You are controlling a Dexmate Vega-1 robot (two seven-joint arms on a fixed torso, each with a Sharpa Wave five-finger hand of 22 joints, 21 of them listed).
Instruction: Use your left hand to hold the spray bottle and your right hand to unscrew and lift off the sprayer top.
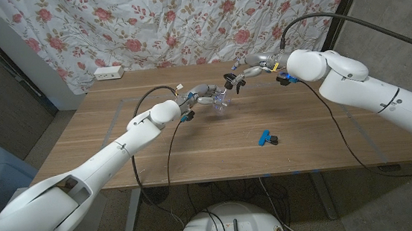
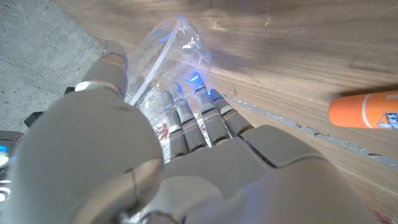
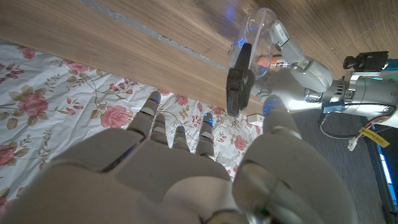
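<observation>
A clear plastic spray bottle (image 1: pixel 221 101) is held up above the table's middle, gripped by my left hand (image 1: pixel 203 94), whose fingers wrap its side. In the left wrist view the bottle (image 2: pixel 171 53) shows beyond my left hand (image 2: pixel 186 149), with a thin white tube inside it. My right hand (image 1: pixel 252 66) reaches in from the right and pinches the black sprayer top (image 1: pixel 231 80) just above and to the right of the bottle. From the right wrist, the sprayer top (image 3: pixel 239 78) sits at the fingertips of my right hand (image 3: pixel 186 168), against the bottle (image 3: pixel 261 34). Whether it still sits on the neck I cannot tell.
A blue and black clip (image 1: pixel 268 138) lies on the wooden table (image 1: pixel 194 154) in front of my right arm. An orange tube (image 2: pixel 367 109) lies on the wood near the bottle. A white power strip (image 1: pixel 109 73) sits at the far left edge, before a floral curtain (image 1: pixel 183 20).
</observation>
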